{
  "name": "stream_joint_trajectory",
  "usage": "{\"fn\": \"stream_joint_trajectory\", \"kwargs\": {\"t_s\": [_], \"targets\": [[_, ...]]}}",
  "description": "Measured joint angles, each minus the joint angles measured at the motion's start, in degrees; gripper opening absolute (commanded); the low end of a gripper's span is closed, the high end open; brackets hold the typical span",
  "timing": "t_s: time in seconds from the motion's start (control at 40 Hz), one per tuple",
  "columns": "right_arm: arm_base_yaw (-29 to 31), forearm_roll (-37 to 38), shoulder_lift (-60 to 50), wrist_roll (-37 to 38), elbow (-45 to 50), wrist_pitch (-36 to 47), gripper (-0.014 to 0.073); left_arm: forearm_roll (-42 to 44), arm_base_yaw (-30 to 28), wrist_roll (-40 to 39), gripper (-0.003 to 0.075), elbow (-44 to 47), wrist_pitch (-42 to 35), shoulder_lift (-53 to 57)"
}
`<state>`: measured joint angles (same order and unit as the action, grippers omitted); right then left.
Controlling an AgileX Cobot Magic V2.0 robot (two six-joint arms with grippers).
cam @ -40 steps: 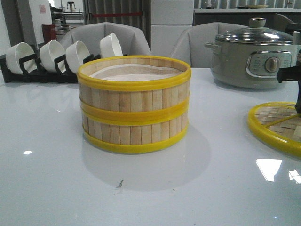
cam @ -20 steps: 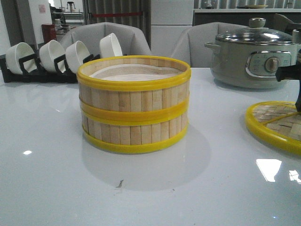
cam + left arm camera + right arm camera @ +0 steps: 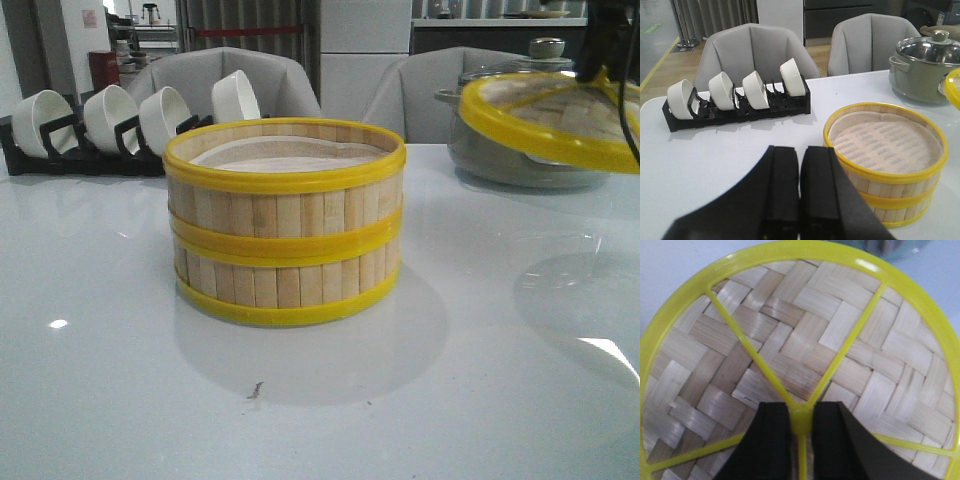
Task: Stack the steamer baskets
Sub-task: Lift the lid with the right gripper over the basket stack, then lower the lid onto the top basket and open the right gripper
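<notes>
Front view: baskets (image 3: 285, 222) sit stacked mid-table (image 3: 100, 380). Right end effector (image 3: 801, 422) pinches the lid's (image 3: 545, 120) hub, held aloft; left end effector (image 3: 800, 190) pressed together. Next, likely: center lid over stack, lower.

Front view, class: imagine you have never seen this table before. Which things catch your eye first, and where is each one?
The two steamer baskets stand stacked at the table's centre, yellow bands bright against pale slats. To the right, the woven lid hangs tilted in the air before the grey pot, the right gripper shut on its yellow hub. At the back left, white bowls sit in a black rack.
</notes>
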<state>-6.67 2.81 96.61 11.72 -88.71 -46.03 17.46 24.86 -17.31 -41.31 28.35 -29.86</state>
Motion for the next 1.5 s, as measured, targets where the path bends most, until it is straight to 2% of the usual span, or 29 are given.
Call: {"fn": "stream_joint_trajectory", "kwargs": {"t_s": [0.3,0.62,0.88,1.5], "targets": [[-13.66,-0.89,3.71,-0.46,-15.9,-6.15,0.0057,0.0,0.11,0.0,0.0087,0.0,0.0,0.0],[-22.77,-4.59,15.63,-3.12,-29.39,-11.49,0.0057,0.0,0.11,0.0,0.0087,0.0,0.0,0.0],[-25.06,-4.95,20.13,-3.44,-30.98,-11.87,0.0057,0.0,0.11,0.0,0.0087,0.0,0.0,0.0],[-25.17,-4.95,23.67,-3.57,-31.34,-10.75,0.0057,0.0,0.11,0.0,0.0087,0.0,0.0,0.0]]}}
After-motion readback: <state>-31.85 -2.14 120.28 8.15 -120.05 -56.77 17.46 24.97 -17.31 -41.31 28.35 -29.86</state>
